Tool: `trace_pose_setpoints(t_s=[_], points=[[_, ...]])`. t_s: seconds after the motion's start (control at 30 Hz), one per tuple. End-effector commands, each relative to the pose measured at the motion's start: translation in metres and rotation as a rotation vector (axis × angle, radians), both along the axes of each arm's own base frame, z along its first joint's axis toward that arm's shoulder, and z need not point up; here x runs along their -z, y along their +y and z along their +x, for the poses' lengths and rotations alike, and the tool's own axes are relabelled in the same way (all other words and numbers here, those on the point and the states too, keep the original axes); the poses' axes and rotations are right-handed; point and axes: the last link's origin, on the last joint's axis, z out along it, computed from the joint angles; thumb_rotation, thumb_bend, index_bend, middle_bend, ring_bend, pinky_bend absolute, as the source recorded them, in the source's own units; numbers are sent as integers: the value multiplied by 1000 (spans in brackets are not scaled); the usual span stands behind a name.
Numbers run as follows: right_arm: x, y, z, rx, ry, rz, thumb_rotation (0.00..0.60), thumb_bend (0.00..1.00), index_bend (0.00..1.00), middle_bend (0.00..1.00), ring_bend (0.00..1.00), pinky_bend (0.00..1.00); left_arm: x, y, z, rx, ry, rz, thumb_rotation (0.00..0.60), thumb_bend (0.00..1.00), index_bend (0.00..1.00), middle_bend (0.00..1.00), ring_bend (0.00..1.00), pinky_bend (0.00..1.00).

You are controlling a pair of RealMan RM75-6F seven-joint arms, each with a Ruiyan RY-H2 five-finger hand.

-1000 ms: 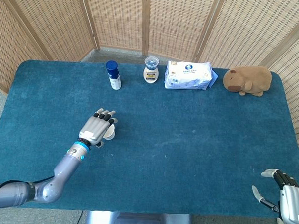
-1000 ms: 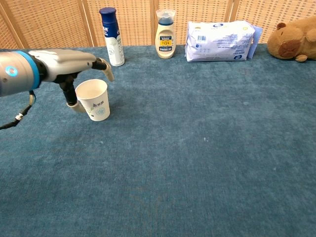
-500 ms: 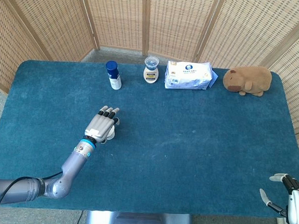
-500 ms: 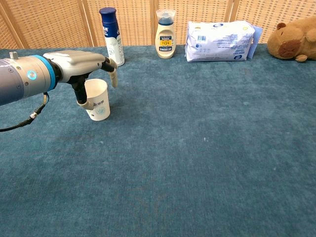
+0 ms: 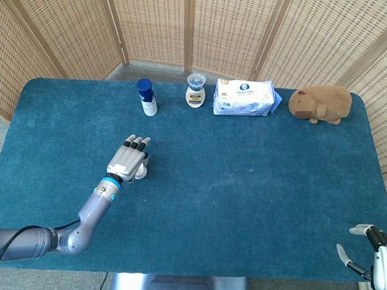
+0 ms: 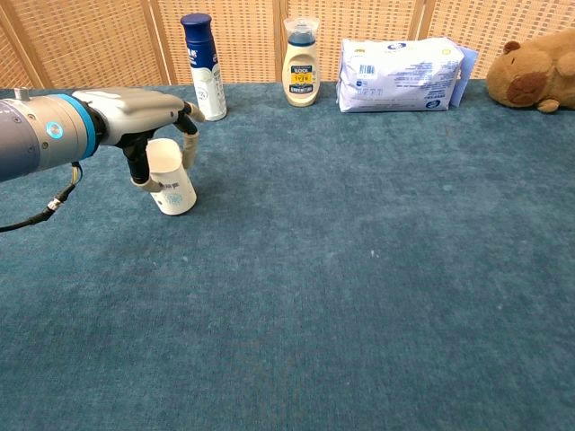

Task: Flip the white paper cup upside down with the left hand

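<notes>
The white paper cup (image 6: 172, 182) stands on the blue table cloth (image 6: 359, 269) at the left, tipped with its rim leaning toward my left hand (image 6: 144, 115). That hand reaches over it from the left and grips it, thumb on the near left side and fingers (image 6: 190, 145) curled down its right side. In the head view my left hand (image 5: 129, 157) covers the cup (image 5: 141, 175) apart from a sliver of white. My right hand (image 5: 371, 252) shows only partly at the bottom right corner, fingers apart and holding nothing.
Along the far edge stand a blue spray can (image 6: 203, 65), a cream bottle (image 6: 300, 63), a pack of wipes (image 6: 400, 74) and a brown plush animal (image 6: 535, 70). Wicker screens (image 5: 186, 29) close off the back and sides.
My left hand has closed around the cup, which was upright and now leans left toward the hand. The right hand has shifted sideways at the frame's corner.
</notes>
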Motion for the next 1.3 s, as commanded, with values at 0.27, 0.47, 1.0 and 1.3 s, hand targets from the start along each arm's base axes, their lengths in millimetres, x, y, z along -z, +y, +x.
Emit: trace_pose_setpoints(t_s=[0.27, 0.47, 1.0, 1.3], points=[[1, -1, 2, -11, -6, 0, 424, 317, 415, 373, 356, 362, -16, 0, -5, -78, -96, 7, 600, 252, 523, 55, 0, 49], [1, -1, 2, -19, -11, -3, 421, 317, 415, 373, 355, 362, -28, -5, -8, -196, -276, -6, 600, 252, 522, 55, 0, 49], [2, -1, -1, -21, -24, -5, 424, 317, 415, 373, 355, 362, -21, -5, -34, -578, -644, -113, 600, 219, 459, 56, 0, 49], [2, -1, 0, -26, -29, -6, 420, 318, 415, 373, 356, 363, -28, -5, -40, -477, -457, -143, 600, 166, 236, 39, 0, 49]])
